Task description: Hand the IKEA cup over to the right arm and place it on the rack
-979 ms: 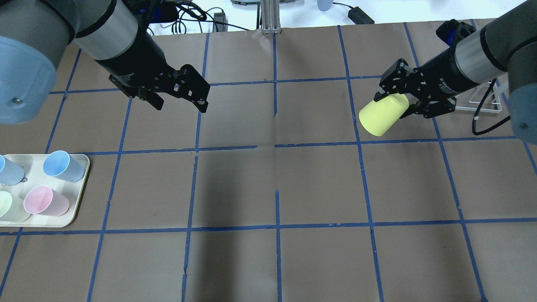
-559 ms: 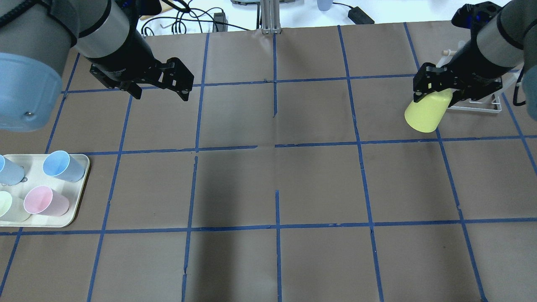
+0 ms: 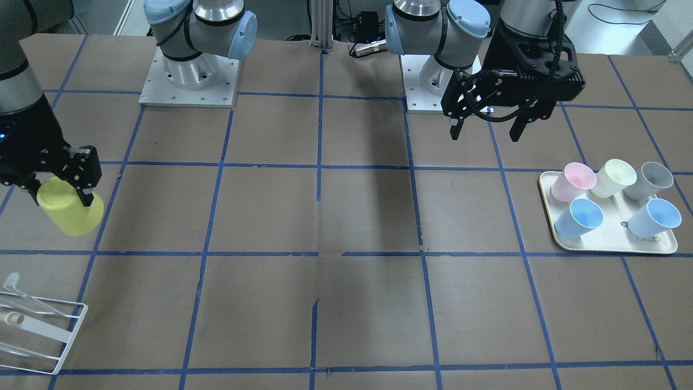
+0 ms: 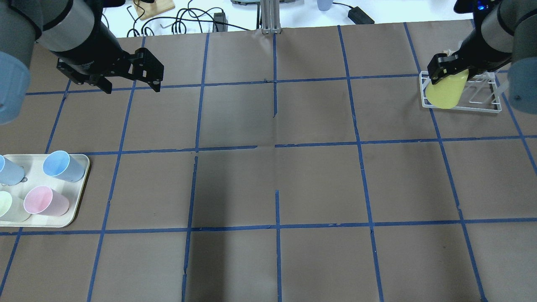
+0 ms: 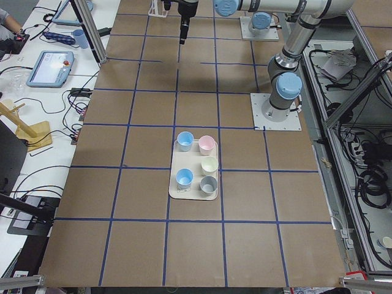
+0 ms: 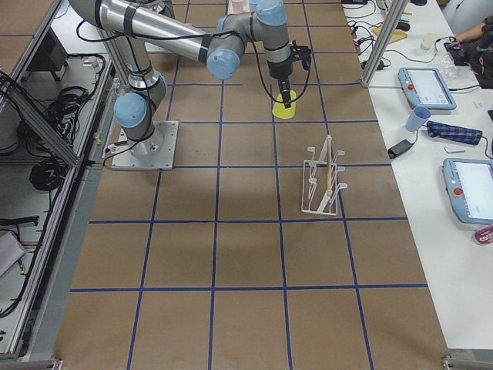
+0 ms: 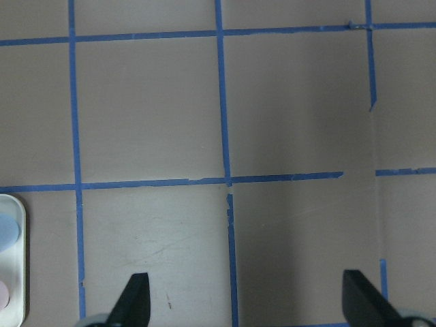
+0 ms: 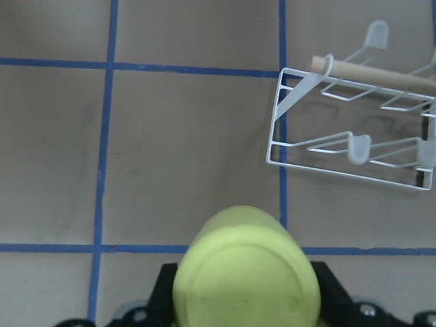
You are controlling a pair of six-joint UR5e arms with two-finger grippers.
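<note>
brown table (image 4: pixel 319 184) below, right pincer (image 3: pixel 60 190) grips yellow cup (image 3: pixel 73 216) tilted, free end downward; left pincer (image 3: pixel 484 135) open.

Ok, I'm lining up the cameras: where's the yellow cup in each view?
Front-facing: cup far left, mid-height.
Overhead: cup upper right, overlapping the rack.
Exterior left: cannot make it out.
Exterior right: cup upper centre.
Left wrist: not in it.
Right wrist: cup bottom centre.
Shared landmark: the rack, in all four cup views.
</note>
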